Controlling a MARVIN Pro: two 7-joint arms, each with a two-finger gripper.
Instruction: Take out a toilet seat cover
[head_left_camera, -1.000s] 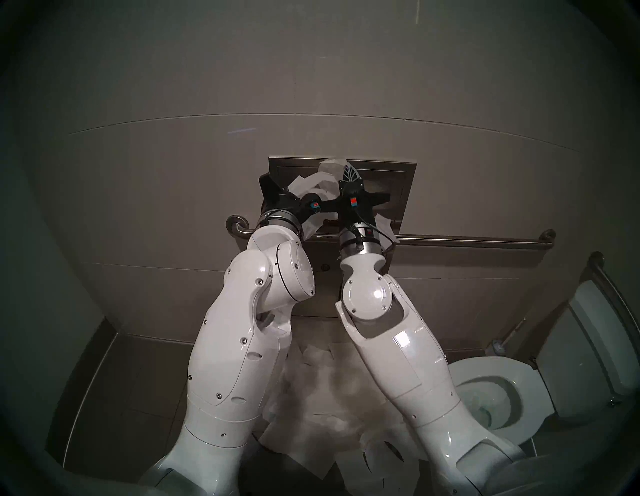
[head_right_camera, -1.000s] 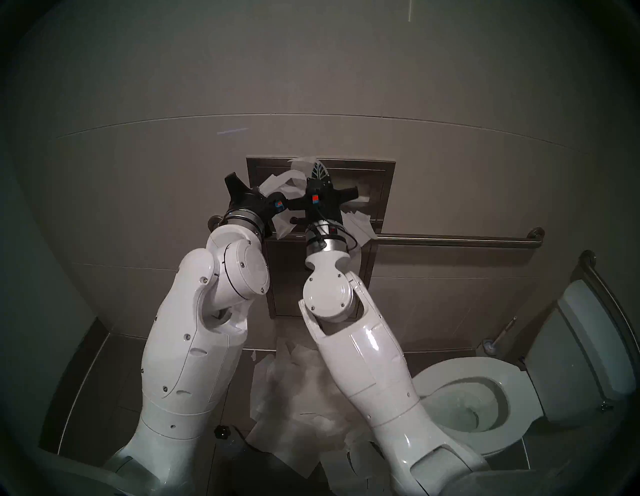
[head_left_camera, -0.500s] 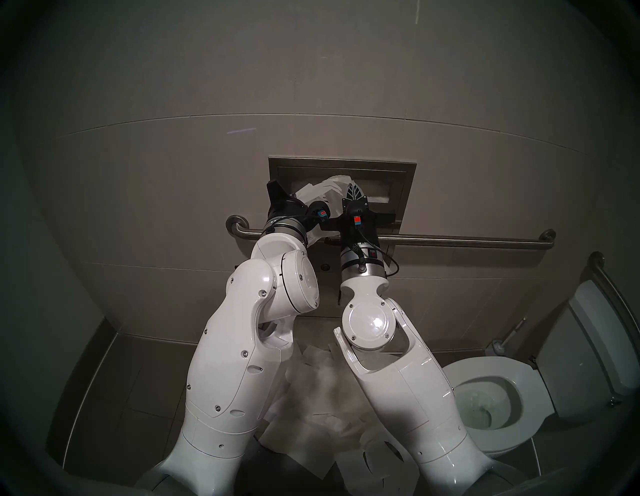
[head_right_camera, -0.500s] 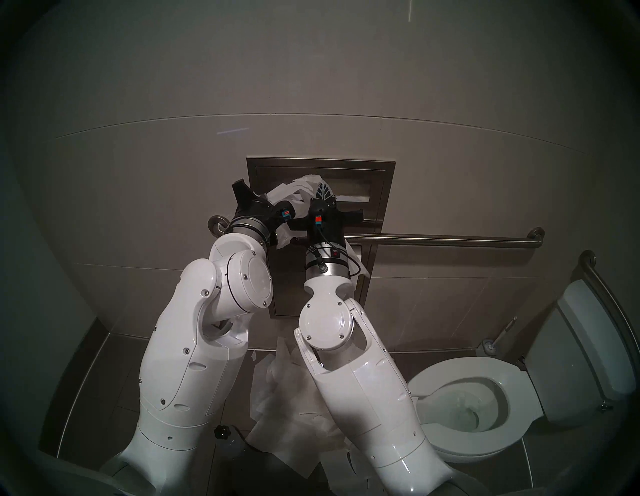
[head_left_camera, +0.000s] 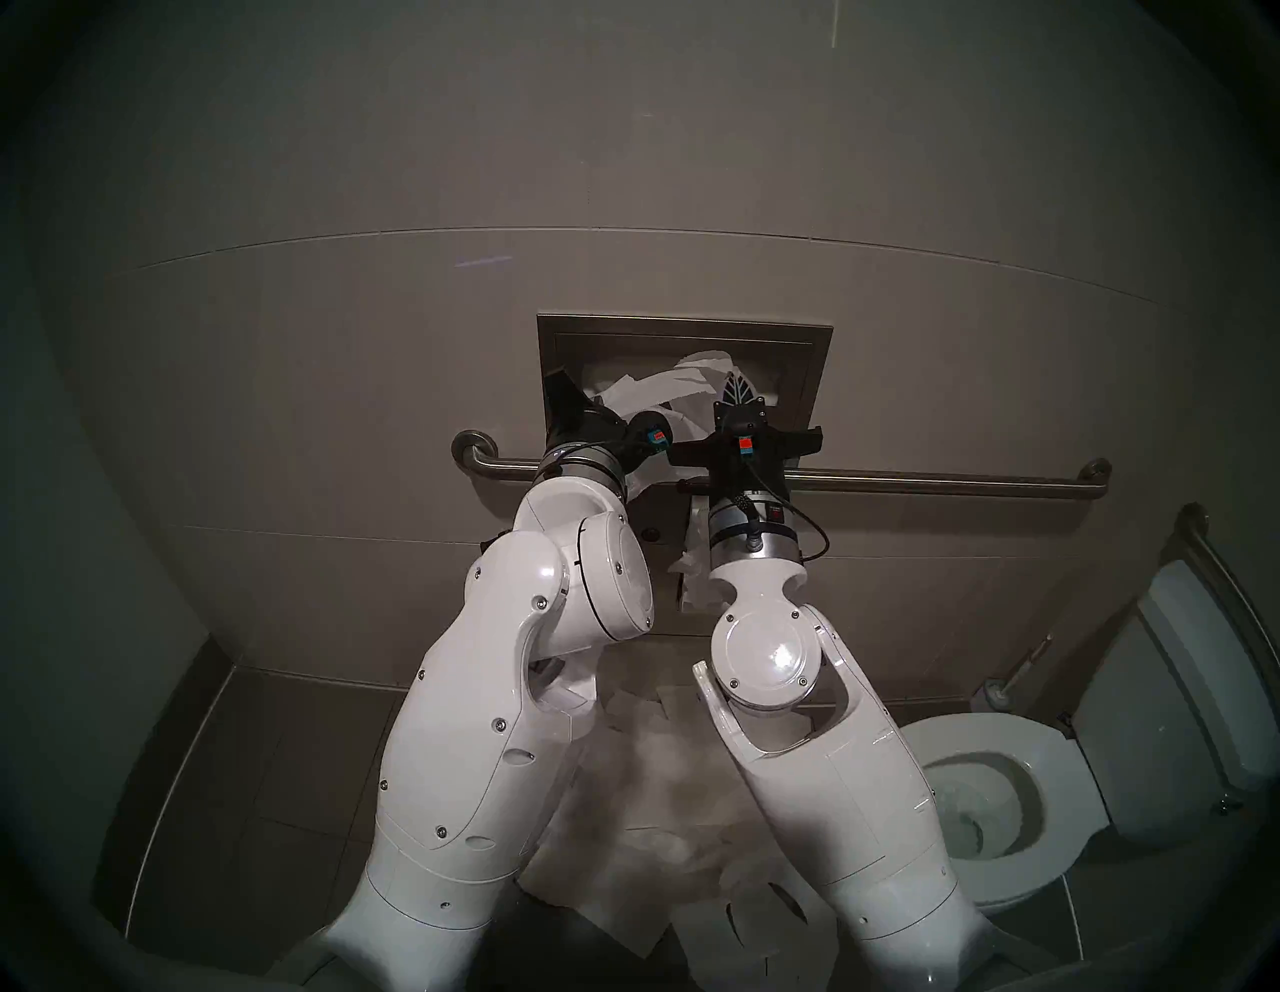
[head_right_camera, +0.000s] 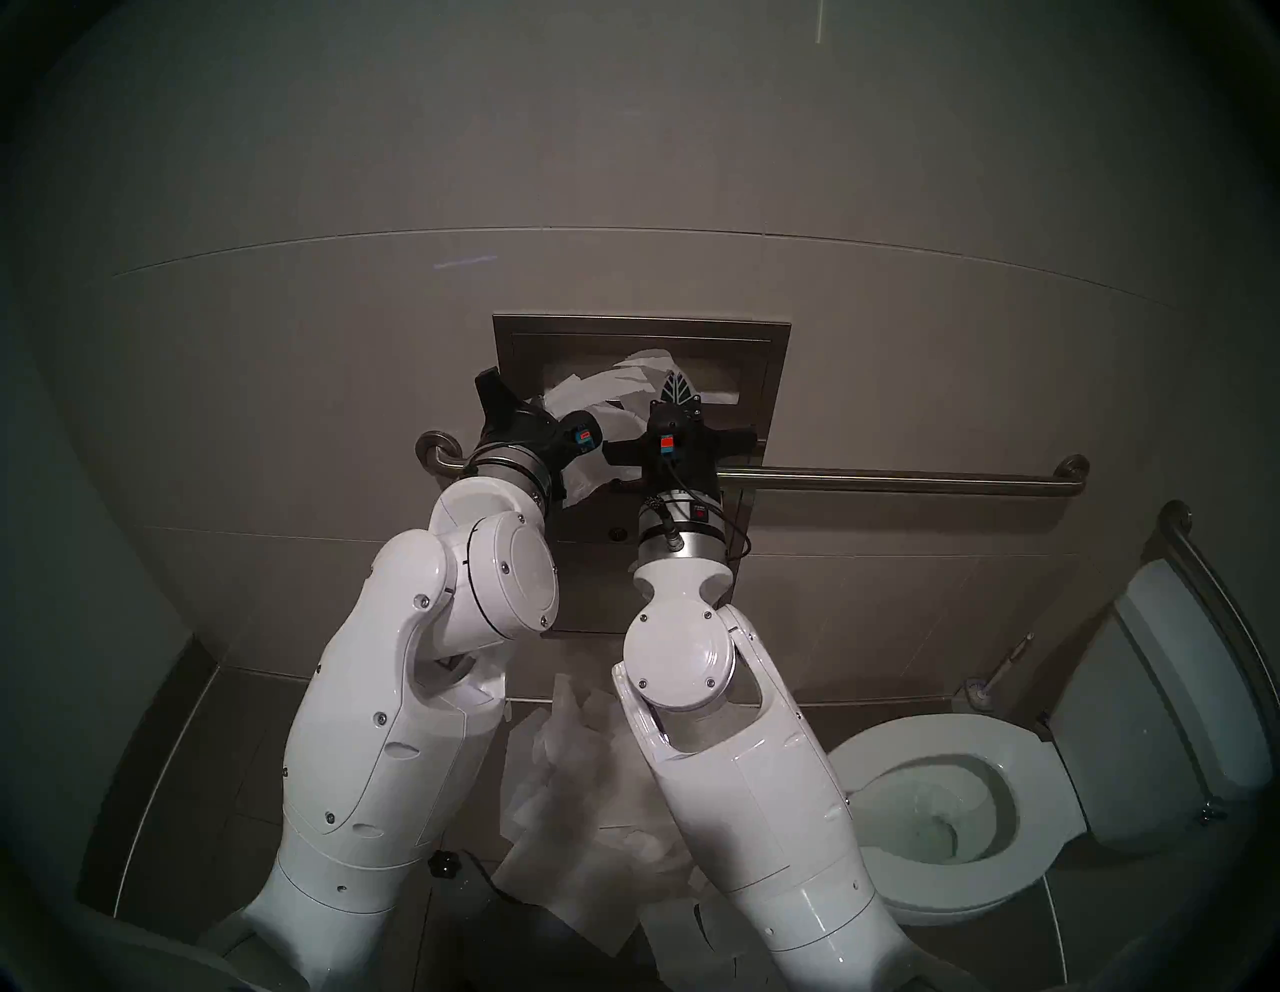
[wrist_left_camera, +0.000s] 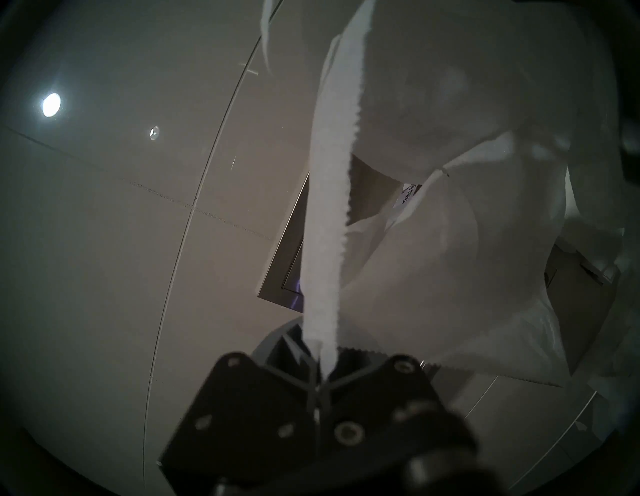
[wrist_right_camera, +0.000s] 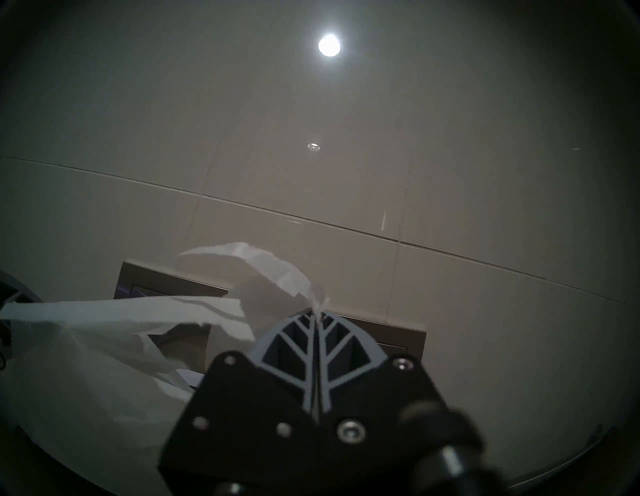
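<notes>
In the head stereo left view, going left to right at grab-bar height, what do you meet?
Grab bar's left end → left claw → toilet seat cover → right claw → grab bar's right end → toilet tank.

Grey tiled floor (head_left_camera: 228, 783) carries loose white sheets (head_left_camera: 644, 783) (piled) and toilet (head_left_camera: 1004, 796).

both arms lower and shifted right, toilet seat cover (head_left_camera: 682, 388) drawn down, stretched between tools

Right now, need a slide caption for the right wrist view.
Right gripper, jaws shut, pinches a torn strand of toilet seat cover before the wall dispenser.
</notes>
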